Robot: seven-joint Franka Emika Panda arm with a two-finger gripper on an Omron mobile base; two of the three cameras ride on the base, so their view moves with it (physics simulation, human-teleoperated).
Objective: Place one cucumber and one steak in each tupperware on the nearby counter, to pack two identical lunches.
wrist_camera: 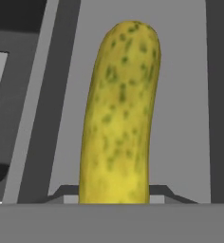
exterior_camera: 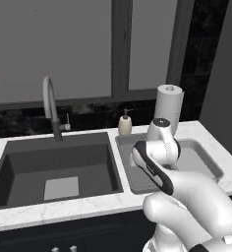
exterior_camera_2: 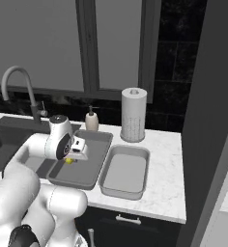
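A yellow, green-speckled cucumber [wrist_camera: 119, 114] stands up between my gripper's [wrist_camera: 114, 194] fingertips, and the gripper is shut on it. In the right base view the gripper [exterior_camera_2: 71, 158] hangs low over the left tupperware [exterior_camera_2: 94, 144], with a bit of the yellow cucumber [exterior_camera_2: 69, 161] showing under it. The second tupperware [exterior_camera_2: 125, 170] lies just to its right on the white marbled counter [exterior_camera_2: 164, 164]. In the left base view my arm covers much of both tupperware trays [exterior_camera: 130, 172] [exterior_camera: 202, 160]. The steak is out of view.
A dark sink basin [exterior_camera: 54, 167] with a curved faucet [exterior_camera: 50, 106] lies left of the trays. A soap dispenser [exterior_camera_2: 91, 120] and a paper towel roll [exterior_camera_2: 134, 115] stand behind them. A tall dark panel [exterior_camera_2: 207, 120] bounds the counter on the right.
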